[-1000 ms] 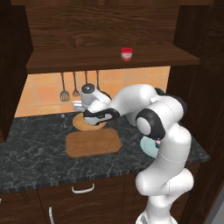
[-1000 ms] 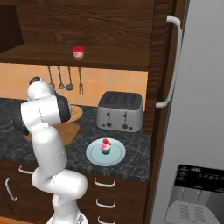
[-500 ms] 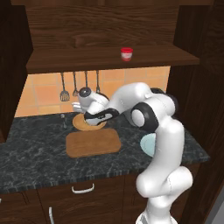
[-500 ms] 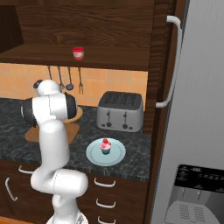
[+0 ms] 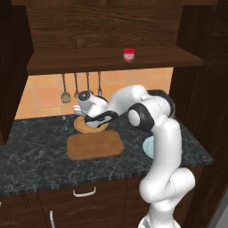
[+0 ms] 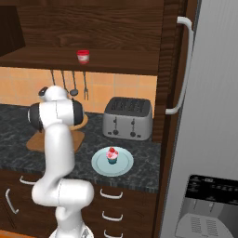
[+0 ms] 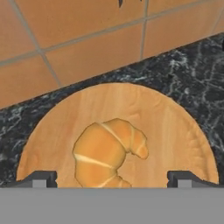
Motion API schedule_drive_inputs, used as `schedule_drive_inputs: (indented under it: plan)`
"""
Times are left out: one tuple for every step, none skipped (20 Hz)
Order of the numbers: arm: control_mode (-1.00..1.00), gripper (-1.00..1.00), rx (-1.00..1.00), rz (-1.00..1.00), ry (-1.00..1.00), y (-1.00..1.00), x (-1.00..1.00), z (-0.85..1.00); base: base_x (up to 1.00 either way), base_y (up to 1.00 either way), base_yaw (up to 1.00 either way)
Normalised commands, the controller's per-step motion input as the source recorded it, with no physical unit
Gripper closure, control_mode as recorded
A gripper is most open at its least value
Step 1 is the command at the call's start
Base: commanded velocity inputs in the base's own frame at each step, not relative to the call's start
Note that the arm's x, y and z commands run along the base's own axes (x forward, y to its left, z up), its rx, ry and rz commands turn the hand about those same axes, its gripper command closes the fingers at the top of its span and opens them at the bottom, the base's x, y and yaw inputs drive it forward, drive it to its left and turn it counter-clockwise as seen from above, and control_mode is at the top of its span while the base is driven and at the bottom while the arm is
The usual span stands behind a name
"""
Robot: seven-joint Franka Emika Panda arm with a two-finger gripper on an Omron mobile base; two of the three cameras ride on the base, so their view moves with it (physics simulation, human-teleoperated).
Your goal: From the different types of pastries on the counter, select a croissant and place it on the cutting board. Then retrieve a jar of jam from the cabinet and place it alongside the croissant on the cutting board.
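Observation:
The golden croissant (image 7: 107,153) lies on a round light wooden plate (image 7: 175,131) by the orange tiled wall. My gripper (image 7: 111,179) hangs open just above it, one fingertip (image 7: 40,178) on each side of the pastry, not touching it. From the left base the gripper (image 5: 89,120) is low over that plate (image 5: 91,126), behind the brown cutting board (image 5: 94,146), which is bare. The red-lidded jam jar (image 5: 128,54) stands on the open cabinet shelf (image 5: 80,62). The pink cupcake (image 6: 112,155) sits on a pale blue plate (image 6: 100,166).
A silver toaster (image 6: 128,118) stands at the back right of the dark counter (image 6: 144,158). Utensils (image 5: 75,87) hang on the tiled wall behind the round plate. A tall fridge (image 6: 204,116) closes off the right side.
The hand has sunk a little and shifted left over the round plate, and the arm's elbow has swung in. The croissant, board and jar have not moved.

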Motion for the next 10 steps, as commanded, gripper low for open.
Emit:
schedule_drive_inputs:
  plan:
    - [-1.0,-1.0,0.0,0.0,0.02,0.0,0.32,-0.29,0.0,0.0,0.0]
    - [-1.0,-1.0,0.0,0.0,0.02,0.0,0.29,-0.26,0.0,0.0,0.0]
    - [-1.0,-1.0,0.0,0.0,0.02,0.0,0.27,-0.26,0.0,0.0,0.0]
    - [-1.0,-1.0,0.0,0.0,0.03,0.0,0.28,-0.28,0.0,0.0,0.0]
    - [-1.0,-1.0,0.0,0.0,0.04,0.0,0.26,-0.3,0.0,0.0,0.0]
    - [-1.0,-1.0,0.0,0.0,0.03,0.0,0.24,-0.34,0.0,0.0,0.0]
    - [-1.0,-1.0,0.0,0.0,0.04,0.0,0.27,-0.37,0.0,0.0,0.0]
    - [-1.0,-1.0,0.0,0.0,0.04,0.0,0.26,-0.4,0.0,0.0,0.0]
    - [-1.0,-1.0,0.0,0.0,0.04,0.0,0.24,-0.43,0.0,0.0,0.0]
    - [-1.0,-1.0,0.0,0.0,0.04,0.0,0.26,-0.44,0.0,0.0,0.0]
